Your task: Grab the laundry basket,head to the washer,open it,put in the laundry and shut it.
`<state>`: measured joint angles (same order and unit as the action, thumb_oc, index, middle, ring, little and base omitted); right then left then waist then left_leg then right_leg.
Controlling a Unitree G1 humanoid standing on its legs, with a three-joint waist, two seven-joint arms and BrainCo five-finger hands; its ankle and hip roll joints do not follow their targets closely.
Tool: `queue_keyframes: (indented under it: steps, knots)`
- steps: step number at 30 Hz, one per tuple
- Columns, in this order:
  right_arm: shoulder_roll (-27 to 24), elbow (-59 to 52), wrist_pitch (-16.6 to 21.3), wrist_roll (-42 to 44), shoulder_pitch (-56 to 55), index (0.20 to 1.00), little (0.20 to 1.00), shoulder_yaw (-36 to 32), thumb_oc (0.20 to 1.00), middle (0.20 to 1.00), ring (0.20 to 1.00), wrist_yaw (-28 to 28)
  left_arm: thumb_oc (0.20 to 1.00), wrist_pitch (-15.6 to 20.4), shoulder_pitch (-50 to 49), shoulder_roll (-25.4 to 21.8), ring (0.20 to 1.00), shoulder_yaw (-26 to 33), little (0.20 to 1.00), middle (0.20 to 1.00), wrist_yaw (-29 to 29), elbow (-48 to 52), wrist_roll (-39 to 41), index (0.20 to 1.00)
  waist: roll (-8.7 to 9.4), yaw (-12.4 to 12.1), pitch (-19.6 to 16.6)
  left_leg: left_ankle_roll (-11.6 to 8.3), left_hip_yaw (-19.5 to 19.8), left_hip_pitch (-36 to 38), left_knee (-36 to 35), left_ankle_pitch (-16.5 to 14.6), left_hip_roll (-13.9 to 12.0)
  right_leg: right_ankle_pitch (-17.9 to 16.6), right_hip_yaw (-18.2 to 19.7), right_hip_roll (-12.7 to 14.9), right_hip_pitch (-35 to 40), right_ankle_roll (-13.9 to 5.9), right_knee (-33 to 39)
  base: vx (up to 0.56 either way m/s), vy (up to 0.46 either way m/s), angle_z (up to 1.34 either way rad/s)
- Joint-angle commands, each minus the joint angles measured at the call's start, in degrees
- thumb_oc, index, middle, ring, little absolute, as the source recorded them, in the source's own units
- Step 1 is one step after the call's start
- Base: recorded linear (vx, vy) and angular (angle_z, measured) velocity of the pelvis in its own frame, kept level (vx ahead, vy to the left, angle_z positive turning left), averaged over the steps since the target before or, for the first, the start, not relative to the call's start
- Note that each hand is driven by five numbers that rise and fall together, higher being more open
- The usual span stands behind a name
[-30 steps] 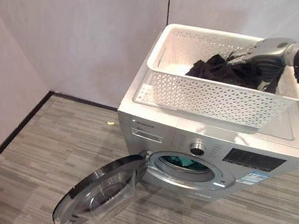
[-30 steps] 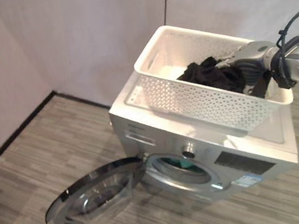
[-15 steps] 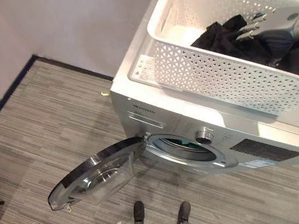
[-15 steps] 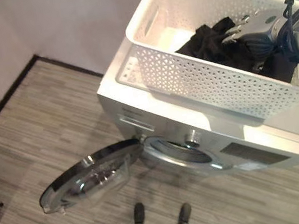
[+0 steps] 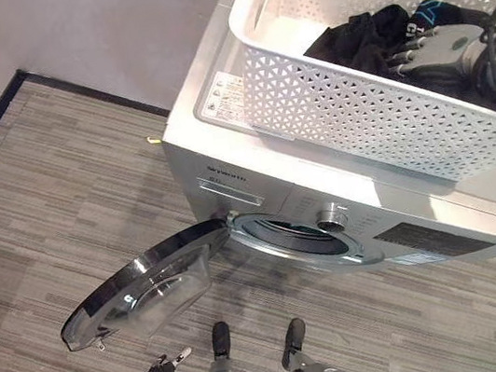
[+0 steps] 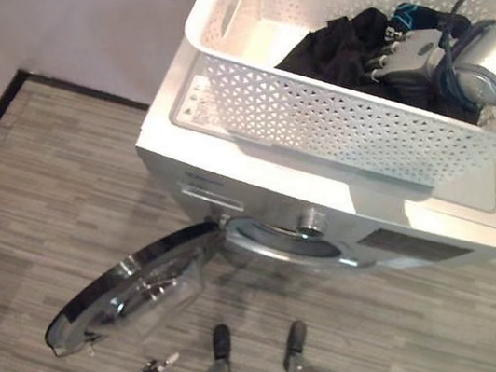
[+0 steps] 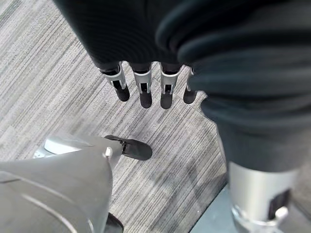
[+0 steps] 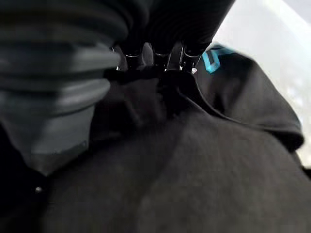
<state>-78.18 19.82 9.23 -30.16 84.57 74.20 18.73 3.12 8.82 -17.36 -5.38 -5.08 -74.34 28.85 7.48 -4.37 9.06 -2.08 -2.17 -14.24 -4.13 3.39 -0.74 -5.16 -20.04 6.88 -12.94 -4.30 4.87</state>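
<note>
We see the white laundry basket (image 5: 376, 100) sitting on top of the washer (image 5: 254, 161), its long axis running along the washer's width, parallel to the front panel. The washer stands on grey striped flooring (image 5: 36, 219) close to pale walls (image 5: 90, 22). Its round door (image 5: 137, 288) hangs open, swung out to the left. Dark laundry (image 5: 361, 36) lies in the basket; our right hand (image 5: 434, 48) rests on it, fingers pressed into the cloth, and we cannot tell whether it grips. Our left hand (image 7: 146, 82) hangs over the floor, fingers straight, holding nothing.
</note>
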Motion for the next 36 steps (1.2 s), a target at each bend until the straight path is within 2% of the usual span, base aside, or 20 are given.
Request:
queue_keyframes:
  steps: [1, 3, 5, 10, 11, 15, 16, 17, 18, 19, 20, 21, 23, 24, 29, 30, 31, 33, 35, 36]
  knots:
    - [1.93, 6.34, -0.32, -2.48, -1.4, 0.2, 0.2, 6.01, 0.2, 0.2, 0.2, 2.51, 1.0, 0.5, -0.36, 0.46, 1.0, 0.24, 1.0, 1.0, 1.18, -0.92, 0.65, 1.0, 0.55, -0.45, 0.14, -1.49, 1.18, -0.57, -0.87, 1.54, -0.49, -3.54, 4.06, 3.71, 1.58, -5.04, 0.13, 0.0, 0.0, 0.0]
    - [3.39, 9.67, -0.48, -2.0, -1.87, 0.2, 0.2, 6.01, 0.2, 0.2, 0.2, 1.69, 1.0, 0.61, -0.41, 1.16, 1.0, 0.22, 1.0, 1.0, 1.44, -1.19, 0.66, 1.0, -0.29, -0.44, 0.15, -1.41, 1.34, -0.45, -0.87, 1.47, -0.53, -3.47, 4.26, 3.62, 1.68, -4.96, 0.13, 0.0, 0.0, 0.0]
    - [5.33, 13.75, -1.01, -0.74, -2.05, 0.2, 0.2, 5.92, 0.2, 0.2, 0.2, 0.06, 1.0, 1.12, -0.91, 2.8, 1.0, 0.34, 1.0, 1.0, 1.71, -1.18, 0.71, 1.0, -2.07, -0.1, -0.25, -1.3, 1.47, -0.47, -0.87, 1.68, -0.5, -3.51, 4.43, 3.61, 1.53, -4.93, 0.13, 0.0, 0.0, 0.0]
    - [5.66, 15.87, -1.29, 0.2, -5.65, 0.2, 0.2, 1.7, 0.2, 0.2, 0.2, -1.63, 1.0, 1.42, -1.04, 2.86, 1.0, 0.31, 1.0, 1.0, 1.91, -1.05, 0.31, 1.0, -2.22, -0.15, -0.47, -1.27, 1.76, 0.03, -0.87, 1.64, -0.56, -3.2, 4.14, 3.44, 2.37, -4.74, 0.13, 0.01, -0.007, 0.0]
    - [5.85, 17.43, -2.35, 1.0, -10.54, 0.2, 0.2, -5.07, 0.2, 0.2, 0.2, -4.07, 1.0, 1.62, -1.42, 3.45, 1.0, -0.09, 1.0, 1.0, 1.96, -0.76, -0.41, 1.0, -2.57, -0.41, -0.9, -1.35, 2.42, 1.41, -0.87, 1.25, -0.64, -2.62, 3.27, 3.26, 4.46, -4.59, 0.07, 0.05, -0.043, 0.02]
    - [5.26, 17.0, -3.51, 5.32, -14.76, 0.2, 0.2, -14.36, 0.2, 0.2, 0.2, -5.69, 1.0, 1.8, -2.25, 2.99, 1.0, 0.54, 1.0, 1.0, 1.93, -0.69, -1.03, 1.0, -2.47, -0.86, -2.58, -1.58, 3.25, 2.92, -0.87, 1.13, -0.57, -2.04, 1.76, 3.43, 6.84, -4.6, 0.13, 0.04, -0.027, 0.28]
    - [5.21, 16.94, -3.52, 5.29, -14.98, 0.2, 0.2, -14.61, 0.2, 0.2, 0.2, -5.68, 1.0, 1.8, -2.22, 2.91, 1.0, 0.5, 1.0, 1.0, 1.93, -0.69, -1.03, 1.0, -2.38, -0.8, -2.67, -1.53, 3.34, 2.71, -0.87, 1.3, -0.49, -2.14, 1.68, 3.51, 6.69, -4.62, 0.13, 0.02, -0.023, 0.24]
    - [5.37, 17.57, -4.31, 9.17, -15.66, 0.2, 0.2, -19.2, 0.2, 0.2, 0.2, -7.01, 1.0, 1.74, -2.67, 2.89, 1.0, 0.82, 1.0, 1.0, 1.79, -1.0, -1.35, 1.0, -2.34, -1.12, -3.46, -1.66, 3.48, 3.57, -0.87, 1.08, -0.68, -1.8, 1.28, 3.4, 7.74, -4.61, 0.13, 0.01, -0.011, 0.17]
    - [5.33, 17.52, -4.32, 9.15, -15.83, 0.2, 0.2, -19.4, 0.2, 0.2, 0.2, -7.01, 1.0, 1.74, -2.64, 2.82, 1.0, 0.78, 1.0, 1.0, 1.79, -1.0, -1.35, 1.0, -2.26, -1.05, -3.55, -1.61, 3.56, 3.37, -0.87, 1.24, -0.59, -1.9, 1.2, 3.48, 7.58, -4.64, 0.13, 0.02, -0.02, 0.03]
    - [5.9, 19.23, -5.0, 12.1, -15.68, 0.2, 0.2, -22.43, 0.2, 0.2, 0.2, -8.25, 1.0, 1.81, -2.9, 2.73, 1.0, 0.81, 1.0, 1.0, 1.85, -1.12, -1.33, 1.0, -2.31, -1.32, -4.07, -1.66, 3.75, 3.75, -0.87, 1.25, -0.6, -1.81, 0.87, 3.53, 8.09, -4.64, 0.13, 0.0, 0.0, 0.0]
    - [7.88, 23.04, -6.67, 18.68, -15.05, 0.2, 0.2, -29.96, 0.2, 0.2, 0.2, -11.41, 1.0, 1.94, -3.53, 2.64, 1.0, 0.93, 1.0, 1.0, 2.11, -1.33, -1.31, 1.0, -2.44, -2.1, -5.24, -1.82, 4.1, 4.82, -0.87, 1.02, -0.54, -1.32, 0.26, 3.37, 9.6, -4.59, 0.13, 0.02, -0.016, 0.03]
    - [7.85, 22.98, -6.67, 18.65, -15.3, 0.2, 0.2, -30.24, 0.2, 0.2, 0.2, -11.41, 1.0, 1.94, -3.51, 2.54, 1.0, 0.88, 1.0, 1.0, 2.11, -1.34, -1.31, 1.0, -2.31, -2.0, -5.4, -1.76, 4.22, 4.55, -0.87, 1.2, -0.43, -1.41, 0.13, 3.47, 9.4, -4.62, 0.13, 0.0, 0.0, 0.0]
    - [10.45, 25.91, -8.3, 27.03, -14.41, 0.2, 0.2, -37.43, 0.2, 0.2, 0.2, -14.07, 1.0, 1.84, -4.05, 2.73, 1.0, 0.06, 1.0, 1.0, 2.24, -1.38, -1.13, 1.0, -2.49, -2.53, -6.53, -1.82, 4.62, 5.67, -0.87, 0.91, -0.4, -0.89, -0.43, 3.29, 10.97, -4.41, 0.13, 0.0, -0.002, 0.02]
    - [10.43, 25.88, -8.3, 27.03, -14.48, 0.2, 0.2, -37.53, 0.2, 0.2, 0.2, -14.07, 1.0, 1.84, -4.02, 2.7, 1.0, 0.04, 1.0, 1.0, 2.24, -1.38, -1.13, 1.0, -2.43, -2.42, -6.63, -1.75, 4.72, 5.44, -0.87, 1.1, -0.3, -0.99, -0.53, 3.37, 10.8, -4.44, 0.13, -0.02, -0.006, 0.07]
    - [15.61, 29.84, -9.15, 37.84, -13.44, 0.2, 0.2, -47.0, 0.2, 0.2, 0.2, -19.55, 1.0, 1.77, -3.97, 3.2, 1.0, -2.32, 1.0, 1.0, 2.54, 0.64, -0.34, 1.0, -2.59, -3.16, -8.74, -1.88, 5.73, 7.09, -0.87, 0.83, -0.14, -0.18, -2.0, 3.14, 13.37, -4.11, 0.13, -0.02, -0.001, 0.15]
    - [17.55, 31.28, -8.82, 43.21, -12.15, 0.2, 0.2, -50.39, 0.2, 0.2, 0.2, -23.15, 1.0, 2.08, -3.55, 3.62, 1.0, -3.79, 1.0, 1.0, 2.98, 1.64, -0.57, 1.0, -2.82, -3.38, -9.06, -1.93, 5.98, 7.24, -0.87, 0.85, -0.09, 0.01, -2.36, 3.14, 13.8, -4.09, 0.13, -0.05, 0.009, 0.14]
    - [18.75, 31.87, -8.31, 44.97, -11.51, 0.2, 0.2, -50.74, 0.2, 0.2, 0.2, -23.05, 1.0, 1.88, -3.59, 3.51, 1.0, -4.25, 1.0, 1.0, 3.08, 2.24, -0.58, 1.0, -2.69, -3.36, -9.56, -1.9, 6.29, 7.09, -0.87, 1.1, 0.09, -0.03, -2.68, 3.29, 13.91, -4.1, 0.13, -0.05, 0.012, 0.18]
    - [21.83, 36.4, -6.38, 54.38, -9.18, 0.2, 0.2, -52.76, 0.2, 0.2, 0.2, -25.1, 1.0, 2.42, -3.76, 3.29, 1.0, -6.4, 1.0, 1.0, 3.82, 5.13, 0.1, 1.0, -2.64, -3.83, -10.39, -2.05, 6.49, 7.85, -0.87, 0.75, 0.07, 0.31, -2.92, 3.1, 14.79, -4.04, 0.13, -0.03, 0.005, 0.12]
    - [23.62, 40.02, -5.49, 59.76, -7.13, 0.2, 0.2, -52.99, 0.2, 0.2, 0.2, -24.99, 1.0, 2.64, -4.47, 2.8, 1.0, -7.26, 1.0, 1.0, 4.26, 8.06, 0.83, 1.0, -2.61, -4.08, -10.99, -2.14, 6.59, 8.07, -0.87, 0.79, 0.02, 0.55, -3.35, 3.03, 15.24, -4.04, 0.13, -0.02, 0.002, 0.01]
    - [23.6, 40.11, -5.44, 59.82, -7.02, 0.2, 0.2, -52.91, 0.2, 0.2, 0.2, -24.96, 1.0, 2.61, -4.47, 2.8, 1.0, -7.26, 1.0, 1.0, 4.28, 8.12, 0.84, 1.0, -2.61, -3.98, -11.02, -2.06, 6.69, 7.87, -0.87, 1.05, 0.13, 0.37, -3.46, 3.12, 15.11, -4.06, 0.13, -0.02, -0.007, 0.11]
